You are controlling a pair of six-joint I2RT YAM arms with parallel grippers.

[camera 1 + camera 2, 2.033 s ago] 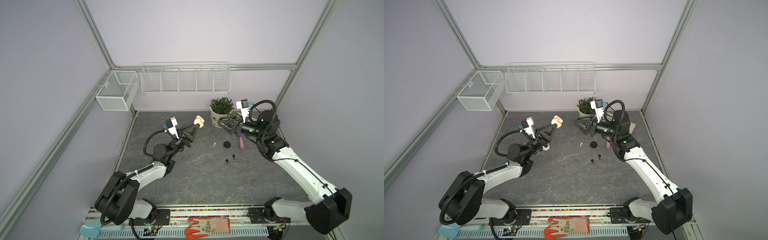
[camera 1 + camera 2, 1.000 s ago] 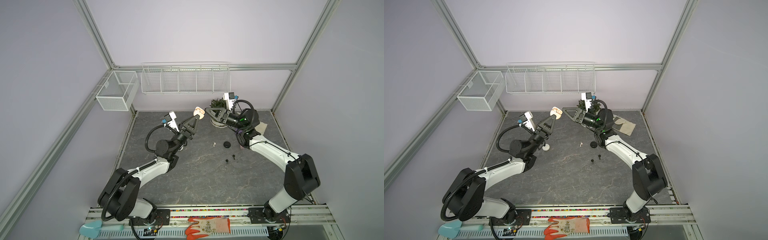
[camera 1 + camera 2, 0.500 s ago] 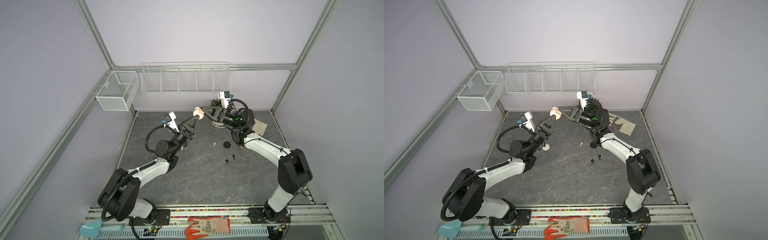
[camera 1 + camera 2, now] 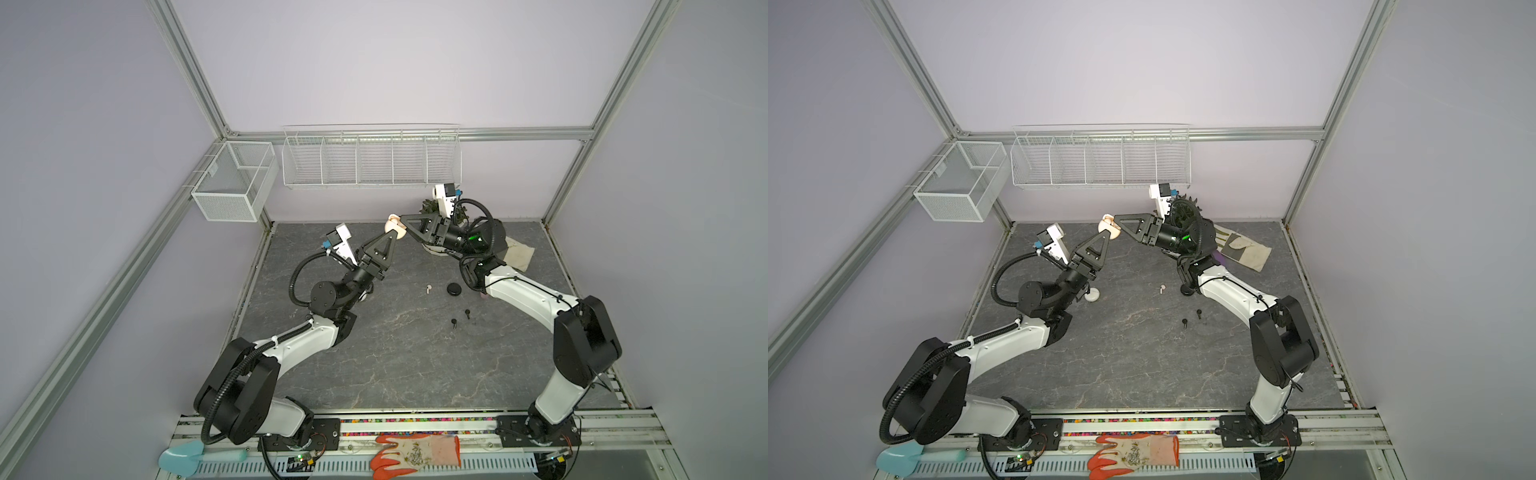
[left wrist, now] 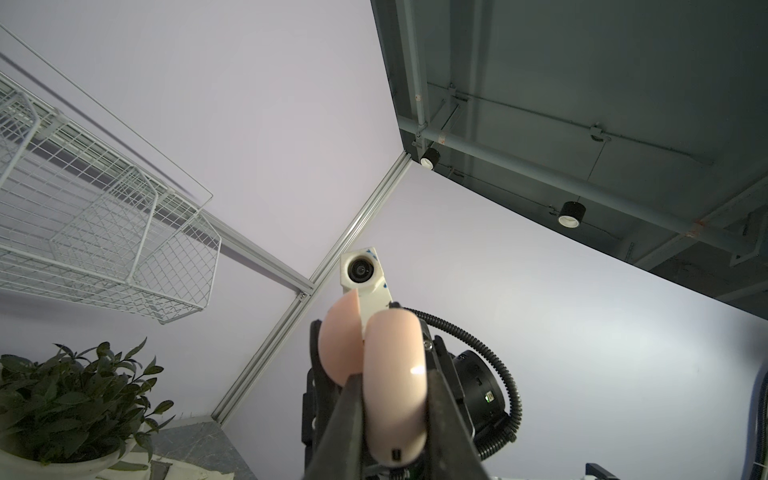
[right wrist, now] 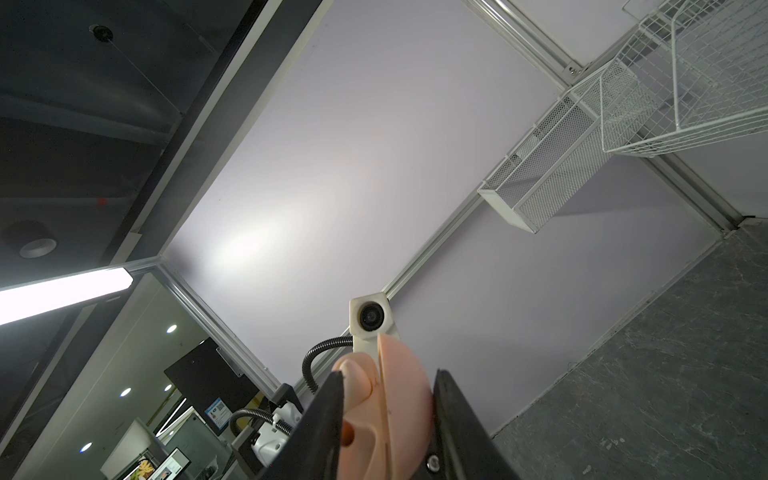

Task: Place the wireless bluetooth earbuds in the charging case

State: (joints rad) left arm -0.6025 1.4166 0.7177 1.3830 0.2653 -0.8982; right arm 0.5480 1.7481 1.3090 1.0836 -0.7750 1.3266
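**Peach case held aloft where the two grippers meet**

The charging case (image 4: pixel 392 225), peach-coloured and hinged open, is off the surface, in the air above the middle of the far edge. The left gripper (image 4: pixel 397 235) holds it. In the left wrist view its two fingers (image 5: pixel 345 424) pinch one rounded half of the case between them, and the other half tips away behind. The right gripper (image 4: pixel 402 219) meets the case from the opposite side. In the right wrist view its fingers (image 6: pixel 324 415) stand one on each side of the open case, close against it. Whether they press on it cannot be told.

Three earbuds lie on the grey surface (image 4: pixel 374 365). A whitish earbud (image 4: pixel 428 288) sits alone, between the centre and the far edge. Two black earbuds (image 4: pixel 467 312) lie near each other closer to the centre, beside the right arm.

A black round case (image 4: pixel 454 289) rests near the whitish earbud, on the side toward the right edge and apart from it. A white round case (image 4: pixel 1092 294) lies toward the left edge, close by the left arm. A potted plant (image 5: pixel 62 390) stands at the far edge behind the right gripper, and a beige cloth (image 4: pixel 1241 249) lies near the far right corner. Beyond the near edge, an orange-and-white glove (image 4: pixel 415 455) lies on the rail.
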